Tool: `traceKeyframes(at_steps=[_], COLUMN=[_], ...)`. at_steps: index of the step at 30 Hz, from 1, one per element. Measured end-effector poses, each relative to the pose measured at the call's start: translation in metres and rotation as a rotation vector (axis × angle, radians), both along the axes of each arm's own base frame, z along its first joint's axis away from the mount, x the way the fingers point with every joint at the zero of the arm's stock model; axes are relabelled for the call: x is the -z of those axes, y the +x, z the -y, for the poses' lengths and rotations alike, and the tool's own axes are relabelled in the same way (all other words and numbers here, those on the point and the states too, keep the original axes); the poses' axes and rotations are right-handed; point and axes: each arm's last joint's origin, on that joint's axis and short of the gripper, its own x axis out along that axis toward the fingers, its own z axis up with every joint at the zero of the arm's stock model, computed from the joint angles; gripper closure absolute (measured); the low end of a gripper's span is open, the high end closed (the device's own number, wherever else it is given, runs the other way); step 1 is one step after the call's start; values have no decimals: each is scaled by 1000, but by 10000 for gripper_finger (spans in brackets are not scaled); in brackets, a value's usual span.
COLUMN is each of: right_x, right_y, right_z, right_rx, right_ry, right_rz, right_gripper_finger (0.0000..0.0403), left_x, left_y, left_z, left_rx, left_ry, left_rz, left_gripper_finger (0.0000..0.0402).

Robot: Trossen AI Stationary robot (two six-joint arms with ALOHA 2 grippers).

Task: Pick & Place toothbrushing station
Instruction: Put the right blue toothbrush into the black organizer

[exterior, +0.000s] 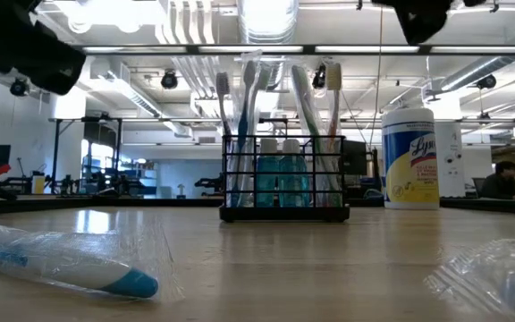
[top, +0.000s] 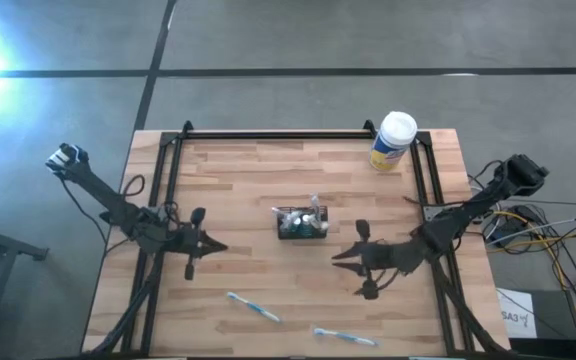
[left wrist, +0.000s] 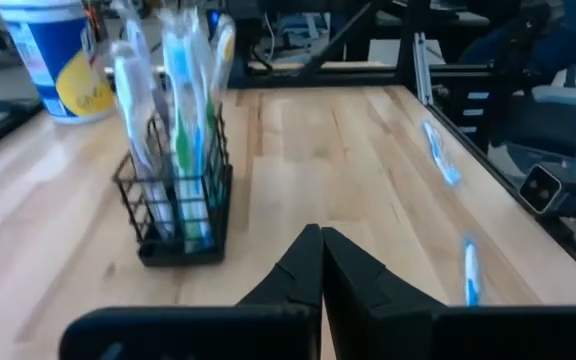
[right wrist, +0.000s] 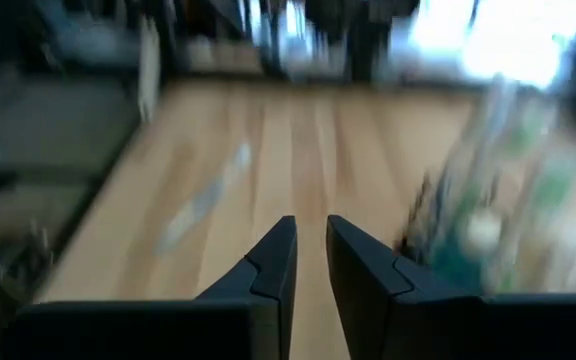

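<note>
Toothbrushing station [top: 302,222] is sitting upright on the wooden table [top: 268,170], between the two claws and touching neither. Seen from above it is showing only as a small dark wire box with pale brush heads; the low view is showing what the overhead cannot: several toothbrushes [exterior: 314,116] standing upright in the rack, and blue-green bottles [exterior: 282,179] inside it.

Left claw [top: 220,246] is hanging empty off to one side of the station, well apart from it, its tips pointing toward the rack. The left wrist view is showing its two dark fingers [left wrist: 298,275] pressed together with no gap, and the station [left wrist: 176,190] standing ahead and off to one side.

Right claw [top: 338,254] is hovering on the opposite side of the station, nearer to it than the left one. Its wrist view is showing the fingers [right wrist: 273,262] standing slightly apart with a narrow strip of table between them and nothing held; the station [right wrist: 468,235] is appearing blurred, ahead and to one side.

A yellow wipes canister [top: 393,140] is standing beyond the station at the far table edge. Two wrapped toothbrushes [top: 254,307] are lying on the near part of the table, in front of both claws.
</note>
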Motion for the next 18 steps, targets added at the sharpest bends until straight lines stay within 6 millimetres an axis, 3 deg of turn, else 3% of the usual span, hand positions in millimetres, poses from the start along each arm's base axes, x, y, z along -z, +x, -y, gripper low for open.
traceKeyframes(at_steps=[8,13,18], right_x=[1,14,29], right_y=[20,45,71], right_z=[-32,-57,-83], right_rx=[25,-7,-74], right_ry=[97,198,214], right_rz=[-604,-794,-867], right_gripper_finger=[363,357,318], left_x=[-2,-4,-3], left_y=[-1,-1,-2], left_z=[1,1,1], left_rx=[57,61,60], left_ry=[2,20,15], left_rz=[12,19,16], left_gripper_finger=[383,384,390])
